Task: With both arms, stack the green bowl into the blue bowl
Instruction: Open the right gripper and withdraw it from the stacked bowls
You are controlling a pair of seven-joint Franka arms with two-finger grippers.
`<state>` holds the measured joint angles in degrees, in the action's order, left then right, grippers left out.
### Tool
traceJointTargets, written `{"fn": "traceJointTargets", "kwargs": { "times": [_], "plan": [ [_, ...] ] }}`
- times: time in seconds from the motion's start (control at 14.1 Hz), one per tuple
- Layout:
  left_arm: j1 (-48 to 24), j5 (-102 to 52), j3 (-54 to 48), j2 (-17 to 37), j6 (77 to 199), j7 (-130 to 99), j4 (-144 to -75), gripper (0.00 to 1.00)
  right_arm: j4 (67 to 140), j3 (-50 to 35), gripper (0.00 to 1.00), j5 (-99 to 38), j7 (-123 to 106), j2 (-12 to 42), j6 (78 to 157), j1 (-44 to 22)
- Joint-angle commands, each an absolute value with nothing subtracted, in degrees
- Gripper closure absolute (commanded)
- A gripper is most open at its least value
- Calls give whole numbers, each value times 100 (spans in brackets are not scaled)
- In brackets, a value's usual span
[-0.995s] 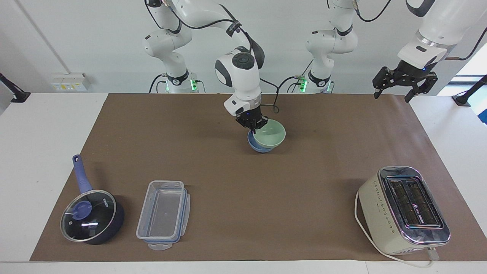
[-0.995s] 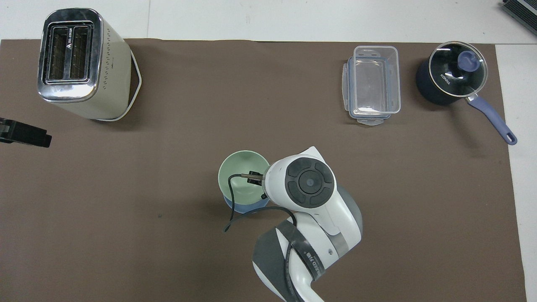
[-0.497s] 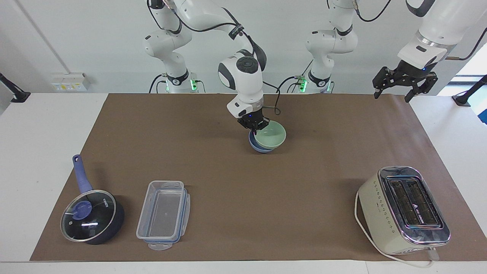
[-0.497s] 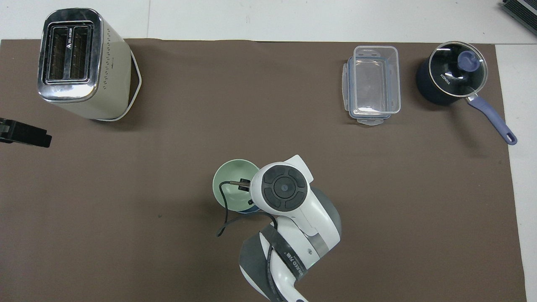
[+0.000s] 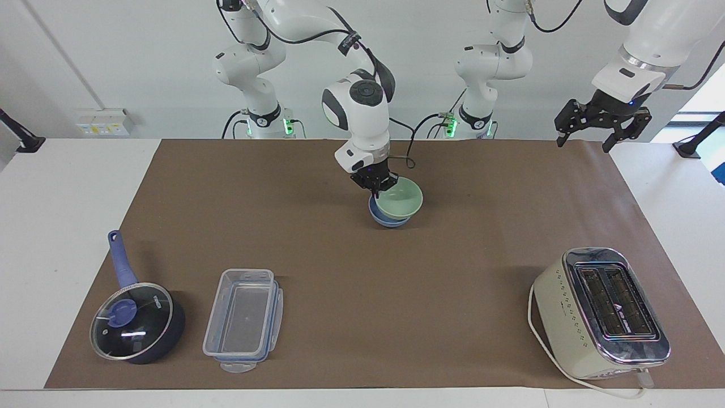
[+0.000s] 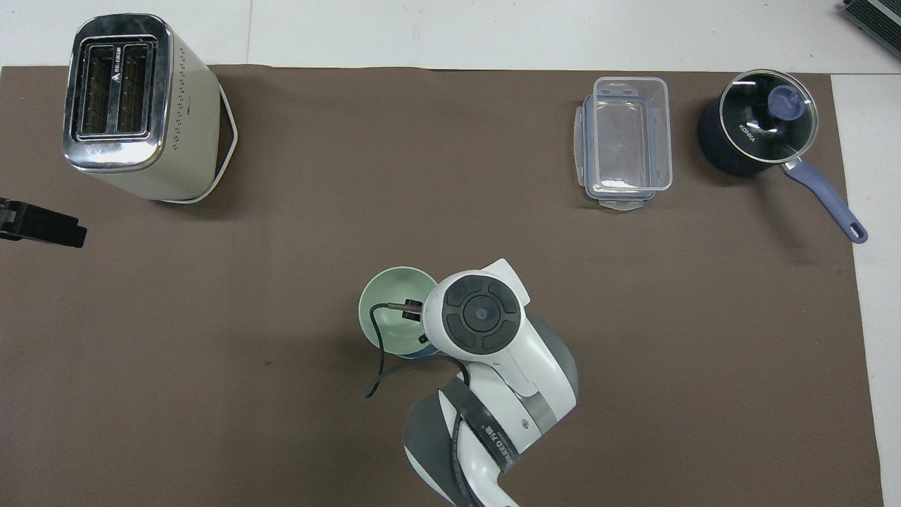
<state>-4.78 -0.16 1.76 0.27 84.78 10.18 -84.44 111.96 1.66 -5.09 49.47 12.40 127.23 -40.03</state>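
From my remote station I watch the right gripper [image 5: 376, 184] pinching the rim of the green bowl [image 5: 400, 198] on the side toward the right arm's end, holding it tilted over the blue bowl [image 5: 385, 218], which sits upright on the brown mat [image 5: 340, 272] near the middle of the edge closest to the robots. The green bowl's mouth tips up and away from the robots; being round, it has no long axis to speak of, only that lean. Its lower part sits partly inside the blue bowl, off-centre toward the left arm's end, so I judge the stack nearly made but not settled: the bowl has yet to be levelled, seated and released. The left gripper [image 5: 600, 122], fingers spread wide and holding nothing, waits in the air over the mat's corner at the left arm's end. A toaster [image 5: 601, 311], a clear food container [image 5: 243, 318] and a lidded saucepan [image 5: 136, 323] line the mat's edge farthest from the robots.
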Motion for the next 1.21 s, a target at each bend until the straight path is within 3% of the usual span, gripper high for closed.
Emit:
{"fn": "traceJointTargets", "kwargs": {
  "times": [0.0, 0.5, 0.71, 0.85, 0.92, 0.99, 1.07, 1.14],
  "plan": [
    [-396, 79, 114, -79, 8429, 1055, -8534, 0, 11417, 132, 100, -431, 4860, 1107, 12762, -3937],
    [-396, 79, 114, -79, 8429, 1055, -8534, 0, 11426, 132, 99, -466, 4852, 1204, 13043, -3911],
    [-396, 79, 114, -79, 8429, 1055, -8534, 0, 11470, 132, 86, -492, 4843, 1213, 13052, -3911],
    [-396, 79, 114, -79, 8429, 1055, -8534, 0, 11470, 132, 68, -492, 4843, 1204, 13034, -3911],
    [-396, 79, 114, -79, 8429, 1055, -8534, 0, 11452, 132, 51, -466, 4851, 1204, 12991, -3929],
    [-396, 79, 114, -79, 8429, 1055, -8534, 0, 11443, 132, 20, -414, 4852, 1169, 12955, -3937],
    [-396, 79, 114, -79, 8429, 1055, -8534, 0, 11391, 158, 0, -413, 4852, 1125, 12912, -3929],
    [-396, 79, 114, -79, 8429, 1055, -8534, 0, 11382, 184, 0, -396, 4843, 1012, 12894, -3903]
  ]
}}
